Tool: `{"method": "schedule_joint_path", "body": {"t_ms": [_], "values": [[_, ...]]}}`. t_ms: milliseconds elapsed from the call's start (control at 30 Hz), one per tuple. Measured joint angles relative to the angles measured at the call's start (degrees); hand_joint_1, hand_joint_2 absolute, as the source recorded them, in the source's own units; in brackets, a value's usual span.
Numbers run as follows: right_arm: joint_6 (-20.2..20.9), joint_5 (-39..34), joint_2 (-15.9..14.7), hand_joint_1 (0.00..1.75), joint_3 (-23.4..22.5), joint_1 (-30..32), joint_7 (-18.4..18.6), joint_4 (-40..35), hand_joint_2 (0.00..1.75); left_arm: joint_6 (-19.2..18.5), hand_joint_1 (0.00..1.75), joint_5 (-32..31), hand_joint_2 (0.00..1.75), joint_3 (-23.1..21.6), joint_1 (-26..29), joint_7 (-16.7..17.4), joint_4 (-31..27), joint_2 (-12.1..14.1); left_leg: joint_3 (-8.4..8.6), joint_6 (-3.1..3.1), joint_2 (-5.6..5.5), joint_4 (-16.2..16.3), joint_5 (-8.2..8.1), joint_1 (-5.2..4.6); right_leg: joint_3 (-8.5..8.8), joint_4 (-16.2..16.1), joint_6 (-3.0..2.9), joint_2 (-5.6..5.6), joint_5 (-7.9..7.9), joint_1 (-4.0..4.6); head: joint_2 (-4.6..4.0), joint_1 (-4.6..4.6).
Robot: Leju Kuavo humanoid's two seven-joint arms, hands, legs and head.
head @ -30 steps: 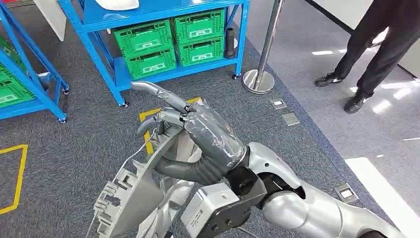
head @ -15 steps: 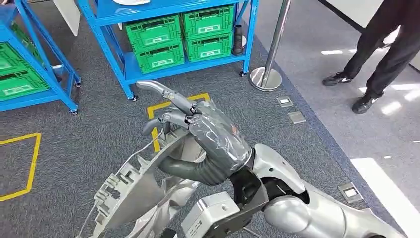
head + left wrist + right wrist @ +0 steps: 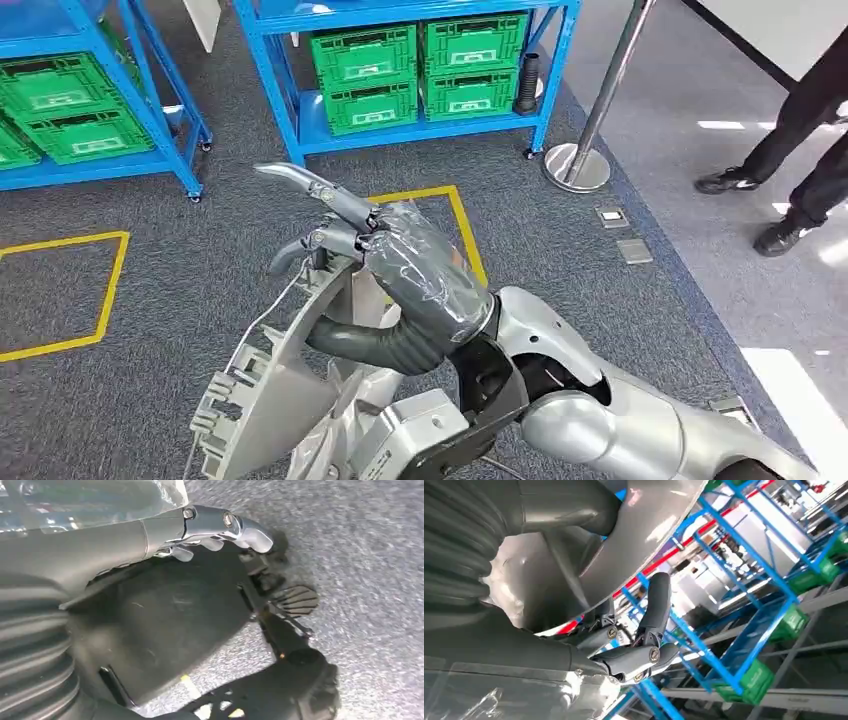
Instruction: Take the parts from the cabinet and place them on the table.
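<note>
Above the grey carpet (image 3: pixel 180 300), right hand (image 3: pixel 400 290) grips a grey plastic part (image 3: pixel 280 380), thumb beneath, fingers curled over its edge. Left hand (image 3: pixel 90 545): fingers curled; contents cannot be told. Blue racks (image 3: pixel 290 110) with green crates (image 3: pixel 365 60) stand beyond.

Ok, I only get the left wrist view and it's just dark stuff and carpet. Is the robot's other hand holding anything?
Observer: Yes. In the head view the right hand grips a big grey part with a notched edge.
Operator: Are there shelves near it?
Observer: Blue racks stand ahead on the carpet, with green crates stacked on the low shelf.
Operator: Is anybody around?
Observer: A person's legs in dark trousers are off to the right, beyond a metal post.
</note>
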Motion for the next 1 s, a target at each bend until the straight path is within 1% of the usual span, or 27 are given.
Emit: {"method": "schedule_joint_path", "body": {"t_ms": [33, 67, 100, 133, 167, 200, 233, 267, 300, 333, 400, 467, 500, 533, 567, 600, 633, 667, 700, 733, 767, 800, 833, 867, 900, 967, 1000], "values": [[-0.09, 0.02, -0.02, 1.75, -0.02, -0.04, -0.02, -0.11, 1.75, 0.00, 0.00, -0.02, 1.75, 0.00, -0.13, 0.00, 0.00, 0.00, -0.32, 0.36, -0.59, -0.02, 0.29, 0.06, -0.92, 2.03, 0.14, 2.93, -1.78, -0.20, 0.00, 0.13], [-0.09, 0.02, -0.07, 1.75, 0.00, 0.05, 0.00, -0.17, 1.75, 0.00, 0.00, 0.00, 1.75, 0.00, -0.31, 0.02, -0.02, -0.04, -0.62, 0.66, -1.15, -0.01, 0.48, 0.06, -2.77, 6.23, 0.15, 4.27, -4.26, -0.23, 0.00, 0.57], [-0.09, 0.02, -0.13, 1.75, 0.07, 0.25, 0.02, -0.20, 1.75, -0.02, 0.00, 0.00, 1.75, 0.00, -0.36, 0.00, -0.04, -0.15, -0.89, 0.80, -1.89, 0.00, 0.70, 0.01, -5.01, 11.29, 0.23, 4.81, -6.57, -0.18, 0.00, 0.90], [-0.09, 0.02, -0.17, 1.75, 0.13, 0.39, 0.02, -0.17, 1.75, -0.02, 0.00, 0.00, 1.75, 0.00, -0.32, 0.02, -0.11, -0.17, -1.13, 0.79, -2.64, 0.03, 0.87, -0.05, -6.94, 15.57, 0.29, 4.91, -7.99, -0.13, 0.00, 1.09], [-0.09, 0.02, -0.22, 1.75, 0.15, 0.55, 0.06, -0.17, 1.75, -0.02, 0.00, 0.00, 1.75, 0.00, -0.23, 0.02, -0.11, -0.17, -1.30, 0.78, -3.38, 0.09, 1.01, -0.10, -7.68, 17.32, 0.31, 4.91, -7.99, -0.12, 0.00, 1.11], [-0.09, 0.02, -0.24, 1.75, 0.17, 0.60, 0.07, -0.17, 1.75, 0.00, 0.00, 0.00, 1.75, 0.00, -0.21, 0.00, -0.11, -0.15, -1.42, 0.71, -4.12, 0.18, 1.09, -0.10, -7.14, 16.54, 0.21, 4.92, -6.87, -0.12, 0.00, 1.16], [-0.09, 0.02, -0.24, 1.75, 0.20, 0.59, 0.09, -0.20, 1.75, 0.00, 0.00, 0.00, 1.75, 0.00, -0.21, 0.02, -0.11, -0.15, -1.51, 0.63, -5.01, 0.36, 1.13, -0.09, -5.48, 13.25, 0.06, 5.03, -4.61, -0.14, 0.00, 1.38], [-0.09, 0.04, -0.24, 1.75, 0.18, 0.56, 0.09, -0.20, 1.75, 0.00, 0.00, 0.00, 1.75, 0.00, -0.21, 0.02, -0.11, -0.17, -1.53, 0.58, -5.91, 0.62, 1.13, -0.08, -2.61, 7.69, -0.19, 5.75, -1.63, -0.21, 0.00, 1.55], [-0.09, 0.07, -0.24, 1.75, 0.18, 0.53, 0.09, -0.20, 1.75, -0.02, 0.00, 0.00, 1.75, 0.00, -0.21, 0.02, -0.15, -0.20, -1.62, 0.37, -6.62, 0.95, 1.00, -0.05, -0.06, 2.53, -0.44, 7.42, 0.61, -0.29, 0.00, 1.66], [-0.11, 0.07, -0.24, 1.75, 0.17, 0.54, 0.09, -0.22, 1.75, 0.00, 0.00, 0.00, 1.75, 0.02, -0.27, 0.02, -0.15, -0.26, -2.22, -0.05, -7.13, 1.32, 0.97, -0.32, 0.93, 0.85, -0.78, 9.98, -0.57, -0.50, 0.00, 1.55], [-0.13, 0.07, -0.26, 1.75, 0.11, 0.55, 0.18, -0.35, 1.75, 0.00, 0.00, -0.02, 1.75, 0.00, -0.51, 0.02, -0.17, -0.31, -3.30, -0.83, -8.27, 1.61, 1.46, 0.24, 0.62, 0.02, -0.89, 9.22, -0.52, -0.32, 0.00, 1.55], [-0.13, 0.09, -0.22, 1.75, 0.11, 0.51, 0.17, -0.35, 1.75, 0.00, 0.00, -0.07, 1.75, 0.00, -0.29, 0.00, -0.17, -0.24, -3.71, -1.49, -9.61, 1.36, 1.85, 0.36, 0.59, -0.12, -1.55, 7.94, -0.27, -0.30, 0.00, 1.75], [-0.15, 0.15, -0.15, 1.75, 0.00, 0.41, 0.17, -0.35, 1.75, 0.00, 0.00, -0.07, 1.75, 0.00, -0.32, 0.00, -0.17, 0.00, -3.71, -1.64, -8.76, 1.73, 1.44, 0.26, 0.75, -0.60, -1.89, 7.05, -0.07, -0.76, 0.00, 1.73], [-0.15, 0.28, -0.04, 1.75, 0.00, 0.45, 0.20, -0.35, 1.75, 0.02, 0.00, -0.07, 1.75, -0.02, -0.34, 0.02, -0.20, -0.15, -4.59, -2.15, -5.80, 3.29, 0.10, -0.01, 0.97, -0.81, -2.07, 6.28, -0.02, -0.74, 0.00, 1.24], [-0.17, 0.35, -0.04, 1.75, -0.07, 0.34, 0.22, -0.35, 1.75, 0.26, 0.00, -0.04, 1.75, 0.00, -0.42, 0.02, -0.17, -0.09, -5.95, -2.54, -4.08, 6.70, -1.96, 0.18, 1.06, -0.80, -2.28, 5.62, -0.03, -0.70, 0.00, 0.85], [-0.20, 0.39, -0.05, 1.75, -0.09, 0.43, 0.22, -0.35, 1.75, 0.41, 0.00, -0.07, 1.75, 0.02, -0.58, 0.02, -0.17, 0.09, -7.99, -2.83, -3.21, 11.78, -4.26, 0.36, 1.03, -0.77, -2.35, 4.81, -0.08, -0.62, 0.00, 0.78], [-0.20, 0.39, -0.04, 1.75, -0.02, 0.53, 0.22, -0.35, 1.75, 0.52, 0.00, -0.07, 1.75, 0.02, -0.66, 0.02, -0.17, 0.15, -9.66, -3.06, -3.04, 15.97, -5.81, 0.49, 1.02, -0.76, -2.37, 3.89, -0.12, -0.62, 0.00, 0.68], [-0.20, 0.44, -0.07, 1.75, 0.04, 0.65, 0.22, -0.35, 1.75, 0.63, 0.00, -0.11, 1.75, 0.04, -0.69, -0.02, -0.17, 0.18, -10.57, -3.27, -2.97, 18.45, -6.42, 0.61, 1.01, -0.75, -2.36, 2.99, -0.14, -0.62, 0.00, 0.50], [-0.20, 0.48, -0.04, 1.75, 0.09, 0.73, 0.24, -0.35, 1.75, 0.72, 0.00, -0.09, 1.75, 0.04, -0.73, -0.04, -0.17, 0.24, -10.17, -3.37, -2.89, 18.10, -5.76, 0.72, 1.02, -0.73, -2.29, 2.20, -0.19, -0.63, 0.00, 0.41], [-0.22, 0.61, -0.04, 1.75, 0.09, 0.76, 0.24, -0.35, 1.75, 0.70, 0.00, -0.07, 1.75, 0.04, -0.64, -0.02, -0.17, 0.35, -8.76, -3.39, -2.74, 15.51, -3.95, 0.84, 1.03, -0.70, -2.20, 1.50, -0.25, -0.63, 0.00, 0.28], [-0.22, 0.77, -0.04, 1.75, 0.09, 0.75, 0.24, -0.35, 1.75, 0.70, 0.00, -0.07, 1.75, 0.04, -0.55, 0.04, -0.17, 0.42, -6.25, -3.32, -2.19, 10.63, -1.37, 0.88, 1.11, -0.63, -2.09, 0.79, -0.32, -0.63, 0.00, 0.24], [-0.24, 0.81, -0.04, 1.75, 0.04, 0.74, 0.24, -0.35, 1.75, 0.70, 0.00, -0.02, 1.75, 0.02, -0.40, 0.04, -0.17, 0.50, -3.21, -3.18, -0.21, 4.72, 1.27, 0.84, 1.29, -0.60, -1.87, 0.16, -0.46, -0.62, 0.00, 0.17], [-0.24, 0.83, 0.00, 1.75, 0.02, 0.74, 0.24, -0.37, 1.75, 0.66, 0.00, -0.02, 1.75, 0.00, -0.37, 0.02, -0.17, 0.48, -2.04, -3.15, 3.15, 2.25, 0.48, 0.29, 1.41, -0.72, -1.61, -0.36, -0.51, -0.40, 0.00, 0.02], [-0.24, 0.83, -0.02, 1.75, -0.07, 0.65, 0.24, -0.42, 1.75, 0.59, 0.00, -0.04, 1.75, 0.00, -0.51, 0.02, -0.17, 0.44, -2.00, -2.38, 3.39, 0.98, 0.50, -0.26, 1.27, -0.49, -1.23, -0.93, -0.56, 0.06, 0.00, -0.37], [-0.26, 0.85, -0.02, 1.75, -0.11, 0.65, 0.24, -0.46, 1.75, 0.59, 0.00, -0.04, 1.75, 0.00, -0.61, 0.02, -0.20, 0.33, -1.95, -1.68, 3.08, 1.34, 0.39, -0.23, 1.18, -0.59, -0.92, -1.60, -0.46, 0.21, 0.00, -0.33], [-0.24, 0.87, 0.07, 1.75, -0.07, 0.62, 0.24, -0.48, 1.75, 0.59, 0.00, -0.04, 1.75, 0.00, -0.27, 0.00, -0.20, 0.28, -2.44, -1.02, 1.25, 1.23, 0.63, -0.36, 1.51, -0.85, -0.41, -3.44, -0.44, 0.13, 0.00, 0.18], [-0.26, 0.90, 0.09, 1.75, -0.20, 0.57, 0.24, -0.50, 1.75, 0.57, 0.00, -0.07, 1.75, -0.02, -0.24, -0.09, -0.20, 0.35, -2.14, -0.34, 0.43, 0.70, 1.07, 0.11, 1.46, -0.67, 0.10, -2.92, -1.01, -0.16, 0.00, 0.18]]}}
